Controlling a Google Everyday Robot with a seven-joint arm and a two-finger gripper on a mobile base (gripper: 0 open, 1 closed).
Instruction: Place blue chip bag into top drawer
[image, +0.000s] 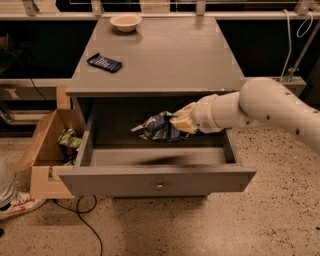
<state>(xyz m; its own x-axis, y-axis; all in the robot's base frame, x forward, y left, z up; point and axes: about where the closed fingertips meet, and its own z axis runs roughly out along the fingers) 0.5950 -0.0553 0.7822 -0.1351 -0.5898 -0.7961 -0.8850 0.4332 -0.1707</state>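
Observation:
The top drawer (155, 181) of the grey cabinet is pulled out, its front panel with a small round knob facing me. My gripper (179, 122) reaches in from the right on a white arm and is shut on the blue chip bag (159, 127). The crumpled dark blue bag with pale markings hangs inside the drawer opening, over the front part of the drawer, well above its floor.
A dark calculator-like device (104, 62) and a pale bowl (125, 22) sit on the cabinet top (175, 55). An open cardboard box (47, 145) with green packets stands on the floor left of the drawer. A cable (82, 220) lies on the speckled floor.

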